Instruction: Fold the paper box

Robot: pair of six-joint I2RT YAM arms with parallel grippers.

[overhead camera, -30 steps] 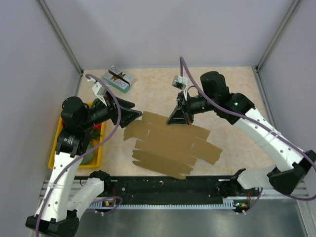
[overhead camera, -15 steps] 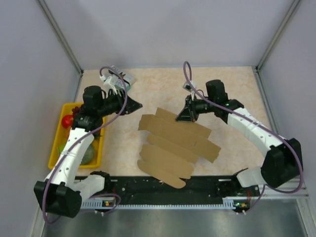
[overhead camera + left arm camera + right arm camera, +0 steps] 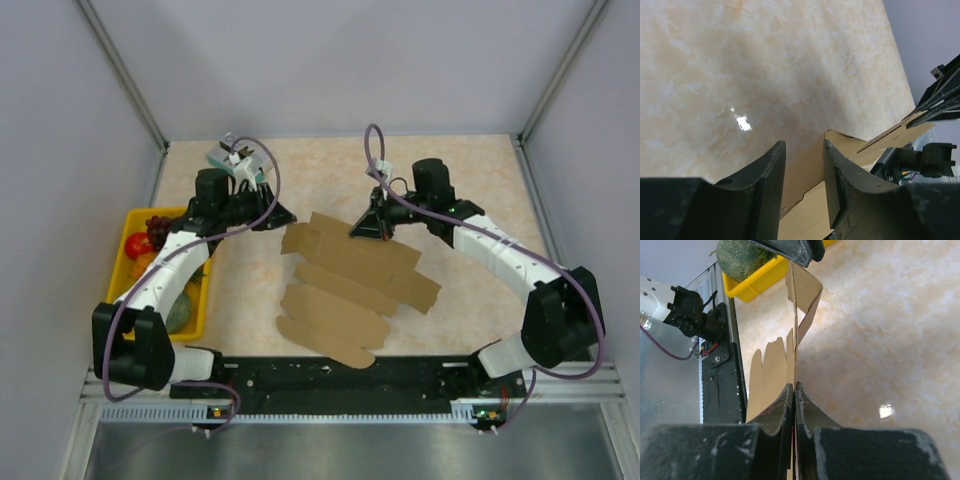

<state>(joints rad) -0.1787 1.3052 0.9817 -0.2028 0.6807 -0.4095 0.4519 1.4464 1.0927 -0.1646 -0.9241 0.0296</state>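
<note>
The paper box (image 3: 350, 285) is a flat brown cardboard sheet in the middle of the table, its far edge raised. My right gripper (image 3: 356, 231) is shut on that far edge. In the right wrist view its jaws (image 3: 794, 386) pinch the thin sheet (image 3: 802, 290), which stands on edge. My left gripper (image 3: 284, 217) is at the sheet's far left corner. In the left wrist view its jaws (image 3: 802, 145) stand apart with a cardboard flap (image 3: 807, 167) between them, and the fingers (image 3: 771, 165) are not pressed on it.
A yellow tray (image 3: 120, 315) with fruit sits at the left edge and shows in the right wrist view (image 3: 747, 285) with a green melon (image 3: 740, 260). A teal-and-white box (image 3: 222, 157) lies behind the left arm. A black rail (image 3: 330, 375) runs along the front.
The sheet has come lower with its far edge lifted by the right gripper. The left gripper has come down to the sheet's far left corner.
</note>
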